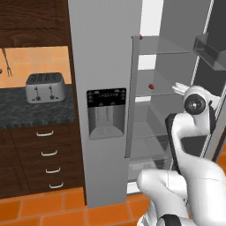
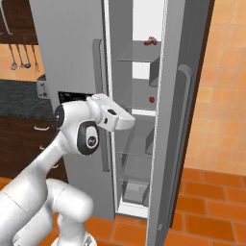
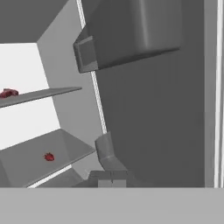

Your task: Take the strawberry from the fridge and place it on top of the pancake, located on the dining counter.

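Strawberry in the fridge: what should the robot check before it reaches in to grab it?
1. Fridge door open: ok, the right side stands open.
2. Strawberry in sight: ok, on the lower glass shelf.
3. Right berry picked: ok, the darker lumpy red item sits one shelf higher.
4. Path free: ok, nothing stands beside the strawberry.
5. Pincer open: cannot tell, its tips are not visible.
6. Pincer lined up: not ok, the strawberry sits off toward the hand view's left.

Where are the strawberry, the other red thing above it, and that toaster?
strawberry (image 1: pixel 151 86): left base view, berry's middle.
darker red item (image 2: pixel 150 41): right base view, its lumpy middle.
toaster (image 1: pixel 45 87): left base view, front face.
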Motion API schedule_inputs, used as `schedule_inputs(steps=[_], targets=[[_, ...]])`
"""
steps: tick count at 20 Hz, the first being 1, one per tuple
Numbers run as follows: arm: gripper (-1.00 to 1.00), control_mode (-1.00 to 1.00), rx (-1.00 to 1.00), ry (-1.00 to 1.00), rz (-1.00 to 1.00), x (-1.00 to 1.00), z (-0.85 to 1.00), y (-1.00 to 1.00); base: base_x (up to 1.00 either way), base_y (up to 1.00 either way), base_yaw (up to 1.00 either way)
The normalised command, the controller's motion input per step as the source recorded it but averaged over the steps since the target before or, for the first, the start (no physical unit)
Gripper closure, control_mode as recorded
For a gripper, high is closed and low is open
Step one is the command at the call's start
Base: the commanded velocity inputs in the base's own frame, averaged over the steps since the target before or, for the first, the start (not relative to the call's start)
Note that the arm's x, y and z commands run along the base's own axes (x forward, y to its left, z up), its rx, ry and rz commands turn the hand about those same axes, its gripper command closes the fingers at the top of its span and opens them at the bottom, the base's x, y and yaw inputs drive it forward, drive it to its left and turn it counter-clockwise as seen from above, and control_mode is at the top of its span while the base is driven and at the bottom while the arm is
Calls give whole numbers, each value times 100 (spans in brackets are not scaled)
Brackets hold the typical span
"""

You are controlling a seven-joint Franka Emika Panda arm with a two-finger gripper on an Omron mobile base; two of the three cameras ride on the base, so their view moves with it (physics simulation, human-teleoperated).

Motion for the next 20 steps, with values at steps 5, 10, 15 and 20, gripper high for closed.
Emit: schedule_inputs(steps=[5, 10, 15, 20], targets=[[100, -100, 2, 0, -11, 45, -19, -64, 0, 0, 0], [100, -100, 4, 0, -10, 18, -18, -90, 0, 0, 0], [100, -100, 6, 0, -11, 6, -11, -96, 0, 0, 0], [100, -100, 5, -10, -2, -50, -3, -33, 0, 0, 0]])
